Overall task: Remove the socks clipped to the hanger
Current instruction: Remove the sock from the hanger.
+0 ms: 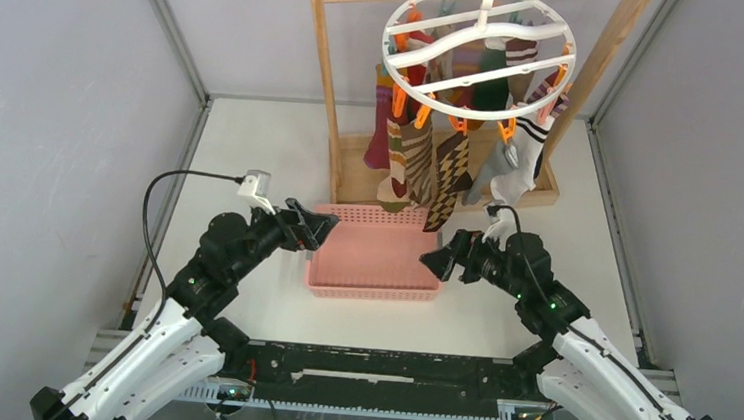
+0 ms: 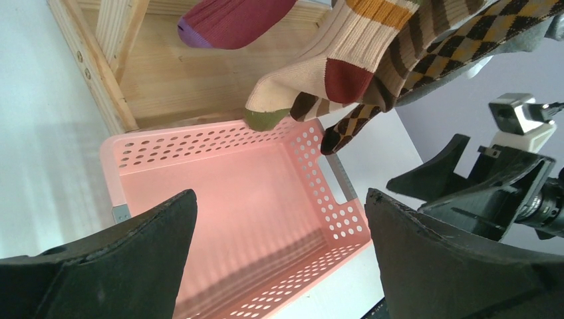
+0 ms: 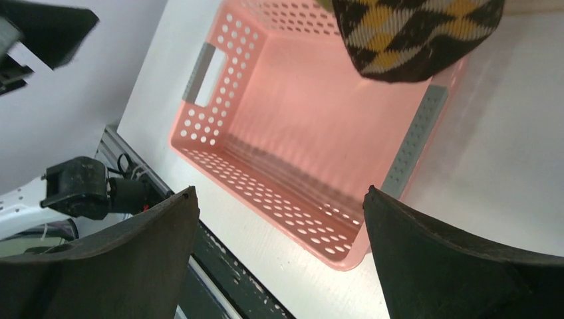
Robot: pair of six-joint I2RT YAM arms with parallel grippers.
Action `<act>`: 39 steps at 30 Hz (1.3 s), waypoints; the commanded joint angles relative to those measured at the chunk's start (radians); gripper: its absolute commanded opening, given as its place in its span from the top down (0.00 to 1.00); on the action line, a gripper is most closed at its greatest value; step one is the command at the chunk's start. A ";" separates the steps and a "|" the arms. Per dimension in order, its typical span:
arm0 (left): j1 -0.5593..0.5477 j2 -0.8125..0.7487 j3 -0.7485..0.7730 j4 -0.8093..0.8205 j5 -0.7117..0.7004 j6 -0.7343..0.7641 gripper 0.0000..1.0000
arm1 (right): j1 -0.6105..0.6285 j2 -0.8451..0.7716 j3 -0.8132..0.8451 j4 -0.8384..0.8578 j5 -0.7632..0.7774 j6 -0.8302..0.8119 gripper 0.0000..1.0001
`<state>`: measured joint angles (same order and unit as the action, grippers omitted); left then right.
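A white table (image 1: 252, 150) stood between plain grey walls, with a wooden rack (image 1: 323, 76) upright at its far side. From the rack's top bar hung the hanger (image 1: 483, 20), a round white ring with orange clips about its rim, high above and beyond both pincers. The socks (image 1: 414, 163) dangled from those clips in a close bunch, all of them clipped on. Their toes reached down to just over the far rim of a pink basket (image 1: 372, 288).

The basket lay on the table between the two pincers. The left gripper (image 1: 323, 226) hovered at its left far corner and the right gripper (image 1: 434, 261) at its right side, the tips of each pointing inward toward the other.

In the left wrist view the left gripper (image 2: 277, 199) had its fingers (image 2: 153, 246) spread wide with nothing between them. The basket's perforated wall (image 2: 312, 173) lay just ahead of it. Beyond and above its tips hung a cream striped sock (image 2: 319, 73), a brown argyle sock (image 2: 459, 46) and a dark red sock (image 2: 233, 20), none touching the fingers.

In the right wrist view the right gripper (image 3: 279, 193) was likewise spread wide and held nothing. The basket (image 3: 219, 119) lay ahead of it, and the toe of the argyle sock (image 3: 416, 33) hung ahead over the basket's far end, apart from its tips.
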<state>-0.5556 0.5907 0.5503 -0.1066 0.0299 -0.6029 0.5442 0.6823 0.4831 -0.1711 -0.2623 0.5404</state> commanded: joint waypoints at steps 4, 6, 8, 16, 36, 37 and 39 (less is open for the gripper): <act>-0.004 -0.016 0.014 0.084 -0.003 -0.017 0.00 | 0.026 -0.001 -0.014 0.060 0.031 0.013 0.00; -0.006 -0.009 0.016 0.089 0.002 -0.017 0.00 | 0.027 -0.003 -0.014 0.063 0.029 0.013 0.00; -0.005 -0.006 0.010 0.099 0.002 -0.022 0.00 | 0.026 0.003 -0.014 0.067 0.025 0.013 0.00; -0.005 -0.022 -0.016 0.145 -0.003 -0.032 0.00 | 0.027 0.020 -0.016 0.071 0.023 0.012 0.00; -0.019 0.090 -0.090 0.307 0.035 -0.044 0.00 | -0.018 0.002 0.018 0.055 0.020 -0.016 0.00; -0.023 0.101 -0.092 0.317 0.038 -0.042 0.00 | -0.025 0.000 0.025 0.052 0.016 -0.020 0.00; -0.031 0.128 -0.088 0.334 0.057 -0.035 0.00 | -0.039 -0.003 0.038 0.046 0.010 -0.024 0.00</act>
<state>-0.5678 0.6895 0.4721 0.1261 0.0422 -0.6323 0.5304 0.6979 0.4610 -0.1478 -0.2455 0.5388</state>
